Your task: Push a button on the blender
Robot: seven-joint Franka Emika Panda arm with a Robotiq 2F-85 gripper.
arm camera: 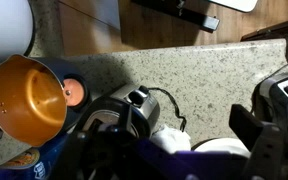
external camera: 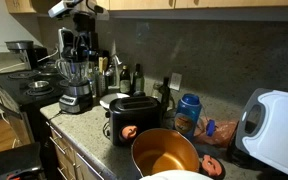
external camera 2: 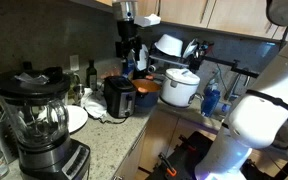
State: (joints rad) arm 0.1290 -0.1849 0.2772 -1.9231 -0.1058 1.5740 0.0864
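Granite bench (external camera: 84,124) beneath wood cabinets (external camera: 184,5): your fingers (arm camera: 259,140) hang spread, high above the counter between the toaster and the blender; the black toaster (external camera: 134,118) sits at the blender's four o'clock.

**Glass, Stone and Gleaming Metal**

The blender (external camera 2: 39,125) has a clear, glossy glass jar on a silver-grey, faintly shiny base. The toaster (external camera: 132,118) is glossy black. At its five o'clock, the pot (external camera: 164,152) gleams like coppery metal. The countertop (arm camera: 214,75) is speckled, polished stone.
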